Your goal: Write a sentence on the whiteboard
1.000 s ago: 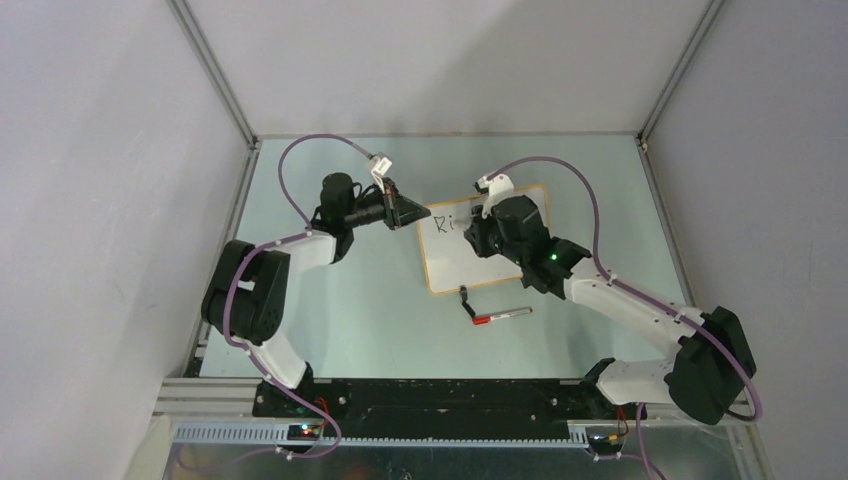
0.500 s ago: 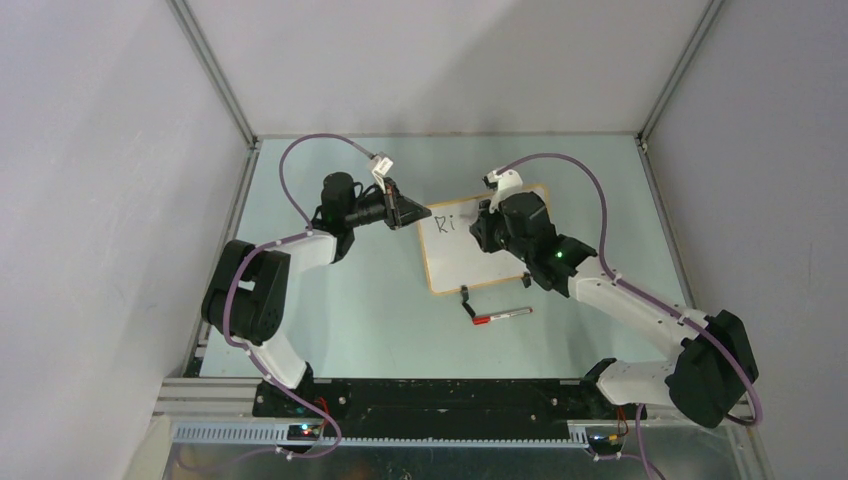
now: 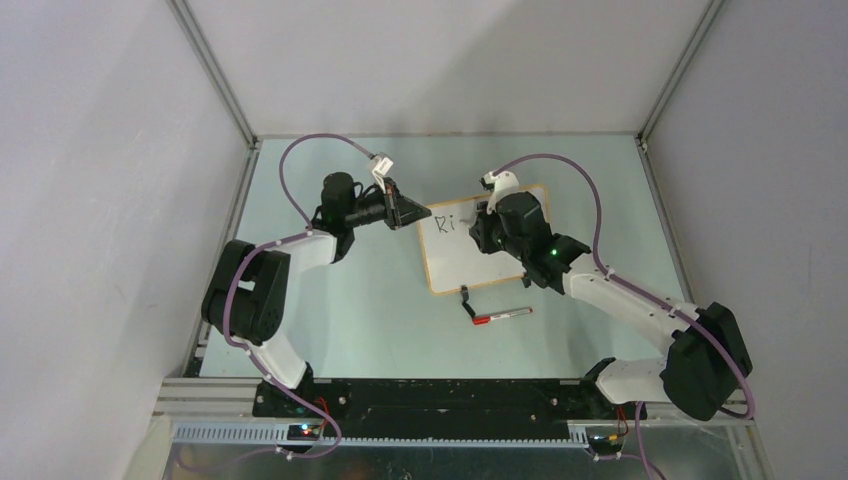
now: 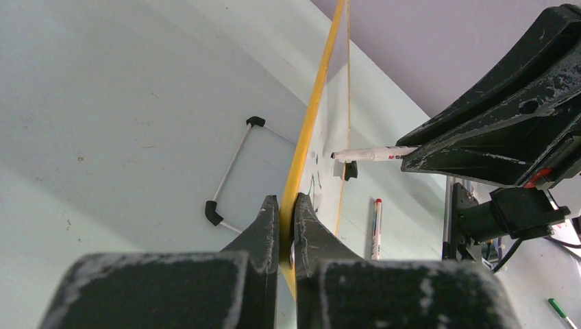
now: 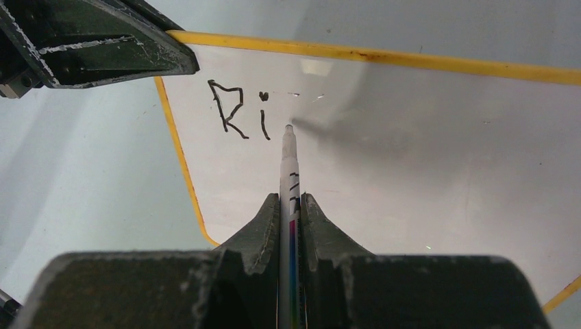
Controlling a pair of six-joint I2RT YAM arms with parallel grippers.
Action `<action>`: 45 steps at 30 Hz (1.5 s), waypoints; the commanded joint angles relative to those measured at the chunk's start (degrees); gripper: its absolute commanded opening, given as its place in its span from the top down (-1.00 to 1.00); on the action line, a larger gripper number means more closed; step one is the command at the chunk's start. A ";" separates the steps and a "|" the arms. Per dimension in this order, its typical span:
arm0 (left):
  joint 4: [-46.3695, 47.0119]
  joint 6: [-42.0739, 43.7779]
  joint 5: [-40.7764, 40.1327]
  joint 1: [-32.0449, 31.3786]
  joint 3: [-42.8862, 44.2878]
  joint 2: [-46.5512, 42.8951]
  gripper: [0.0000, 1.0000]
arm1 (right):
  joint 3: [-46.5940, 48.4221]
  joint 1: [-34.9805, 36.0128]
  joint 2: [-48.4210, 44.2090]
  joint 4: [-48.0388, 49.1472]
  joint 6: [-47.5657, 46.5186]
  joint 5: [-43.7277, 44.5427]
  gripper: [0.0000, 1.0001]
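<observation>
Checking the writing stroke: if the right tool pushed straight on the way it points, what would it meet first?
The whiteboard: the marker in the right tool points at its white face just after "Ri"; the tip may already touch.

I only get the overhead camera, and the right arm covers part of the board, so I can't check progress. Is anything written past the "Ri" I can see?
Observer: No. From the right wrist, the letters are just "Ri" near one corner of the board; the rest that shows is blank.
Operator: Is a marker held?
Observer: Yes, the right gripper is shut on a marker, tip just right of the "i".
Operator: And the left?
Observer: The left gripper is shut on the board's yellow frame.
</observation>
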 commanded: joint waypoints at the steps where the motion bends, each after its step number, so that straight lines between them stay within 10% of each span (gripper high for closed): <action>1: -4.56 6.01 -4.74 -0.67 0.65 1.08 0.88 | 1.06 -0.11 0.15 1.51 0.50 -0.11 1.00; 45: -4.60 6.19 -4.64 -0.60 0.58 1.05 0.87 | 3.77 -0.76 3.20 1.90 0.98 1.41 1.00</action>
